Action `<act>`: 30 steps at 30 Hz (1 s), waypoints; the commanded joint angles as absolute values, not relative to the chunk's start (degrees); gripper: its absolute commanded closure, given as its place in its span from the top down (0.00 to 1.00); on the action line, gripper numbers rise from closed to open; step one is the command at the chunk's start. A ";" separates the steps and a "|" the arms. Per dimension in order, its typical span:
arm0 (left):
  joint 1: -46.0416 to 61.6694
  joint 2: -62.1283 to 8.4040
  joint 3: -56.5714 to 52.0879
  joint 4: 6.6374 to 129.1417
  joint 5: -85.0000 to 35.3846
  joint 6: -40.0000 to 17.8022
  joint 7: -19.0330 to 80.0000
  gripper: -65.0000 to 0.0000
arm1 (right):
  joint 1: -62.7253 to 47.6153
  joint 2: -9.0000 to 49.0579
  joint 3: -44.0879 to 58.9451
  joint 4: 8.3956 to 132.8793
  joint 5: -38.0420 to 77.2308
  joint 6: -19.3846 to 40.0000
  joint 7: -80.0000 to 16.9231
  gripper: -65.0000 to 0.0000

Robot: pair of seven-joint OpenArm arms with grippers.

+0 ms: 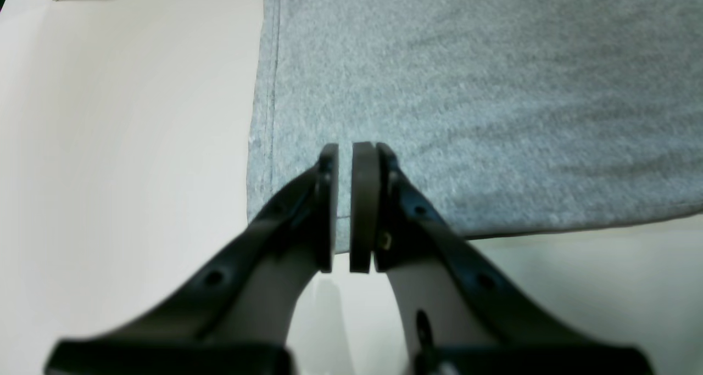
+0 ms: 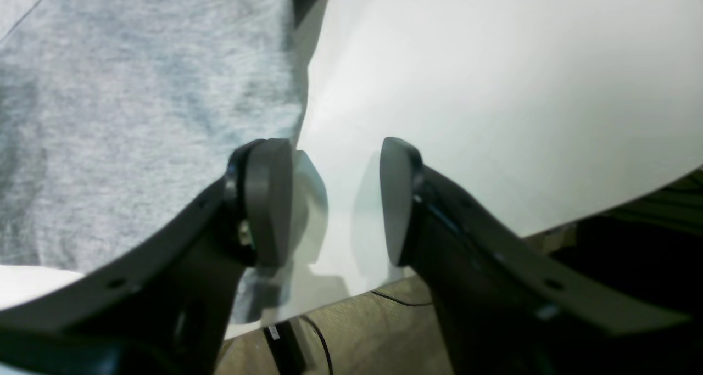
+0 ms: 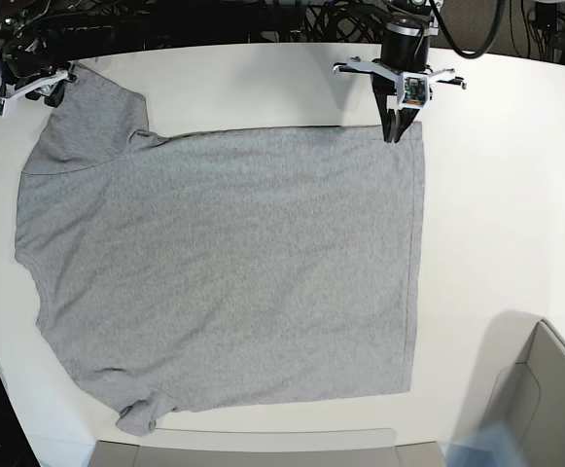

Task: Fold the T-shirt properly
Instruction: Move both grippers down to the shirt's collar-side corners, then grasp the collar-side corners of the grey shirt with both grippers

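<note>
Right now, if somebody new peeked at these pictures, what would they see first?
First, the big grey T-shirt spread flat, plain side up, over most of the white table. Next, the left gripper at the shirt's far hem corner, its pads nearly together with only a thin gap. Last, the right gripper, jaws open, by the far sleeve near the table's edge.

The T-shirt [image 3: 224,272] lies flat on the table [image 3: 515,195]; left pincer [image 3: 395,135] hovers well above its hem corner.
</note>
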State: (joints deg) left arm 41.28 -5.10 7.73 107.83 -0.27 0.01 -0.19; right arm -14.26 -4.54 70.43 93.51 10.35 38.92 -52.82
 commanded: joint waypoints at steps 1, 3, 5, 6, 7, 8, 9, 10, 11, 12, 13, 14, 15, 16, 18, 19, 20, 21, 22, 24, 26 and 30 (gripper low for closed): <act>41.71 -5.23 7.78 108.70 -0.31 0.13 -1.80 0.09 | -15.34 -7.16 69.67 94.02 6.11 40.00 -60.88 0.41; 41.80 -5.23 7.78 108.70 -0.31 0.13 -1.80 0.09 | -15.60 -8.66 69.67 98.33 6.11 40.00 -60.79 0.41; 41.98 -5.23 7.78 108.70 -0.31 0.13 -1.80 0.09 | -15.60 -9.00 69.67 102.99 6.37 40.00 -60.97 0.41; 41.98 -5.23 7.87 108.70 -0.31 0.13 -1.80 0.09 | -15.60 -9.00 69.67 104.22 6.46 40.00 -61.32 0.41; 41.98 -5.23 7.87 108.70 -0.31 0.13 -1.80 0.09 | -15.52 -9.00 69.93 104.48 6.46 40.00 -62.37 0.41; 41.98 -5.23 7.87 108.70 -0.31 0.13 -1.80 0.09 | -15.43 -8.92 70.11 104.48 6.46 40.00 -64.13 0.41; 42.07 -5.23 7.87 108.70 -0.31 0.13 -1.80 0.09 | -15.43 -8.75 70.11 104.48 6.46 40.00 -66.07 0.41; 42.07 -5.23 7.87 108.70 -0.31 0.13 -1.80 0.09 | -15.43 -8.75 70.11 104.57 6.46 40.00 -67.12 0.41; 42.07 -5.23 7.78 108.70 -0.31 0.13 -1.80 0.09 | -15.43 -8.75 70.11 104.75 6.29 40.00 -68.09 0.41; 42.07 -5.23 7.78 108.70 -0.31 0.13 -1.80 0.09 | -15.25 -8.84 70.11 104.75 6.11 40.00 -68.79 0.41; 42.07 -5.23 7.78 108.70 -0.31 0.13 -1.80 0.09 | -15.25 -8.84 70.11 104.75 6.02 40.00 -69.14 0.41; 42.07 -5.23 7.87 108.70 -0.31 0.13 -1.80 0.09 | -15.25 -8.92 70.11 104.75 6.02 40.00 -69.23 0.41; 42.07 -5.23 7.87 108.70 -0.31 0.13 -1.80 0.09 | -15.25 -8.92 70.20 104.84 6.02 40.00 -69.23 0.41; 42.07 -5.23 7.96 108.70 -0.31 0.13 -1.80 0.09 | -15.52 -8.92 70.29 105.54 6.11 40.00 -69.23 0.41; 42.07 -5.23 7.96 108.70 -0.31 0.13 -1.80 0.09 | -15.60 -9.00 70.81 108.35 6.11 40.00 -69.41 0.41; 42.15 -5.23 7.96 108.70 -0.31 0.13 -1.80 0.09 | -15.52 -9.00 71.96 110.37 6.29 40.00 -70.11 0.41; 42.15 -5.23 7.96 108.70 -0.31 0.13 -1.80 0.09 | -15.25 -9.00 72.66 111.96 6.37 40.00 -71.43 0.41; 42.15 -5.23 7.96 108.70 -0.31 0.13 -1.80 0.09 | -15.08 -9.00 73.10 113.89 6.46 40.00 -74.07 0.41; 42.15 -5.23 7.96 108.70 -0.31 0.13 -1.80 0.09 | -14.55 -9.00 73.36 115.91 6.55 40.00 -77.23 0.41; 42.15 -5.23 7.96 108.70 -0.31 0.13 -1.80 0.09 | -13.14 -8.84 73.80 118.55 6.55 40.00 -80.00 0.41; 42.15 -5.23 8.75 108.70 -0.31 0.13 -1.80 0.09 | -11.91 -7.69 73.80 118.46 6.46 40.00 -80.00 0.41; 42.15 -6.20 11.03 108.70 2.07 0.13 -1.80 0.09 | -9.36 -7.08 74.24 118.46 6.20 40.00 -80.00 0.41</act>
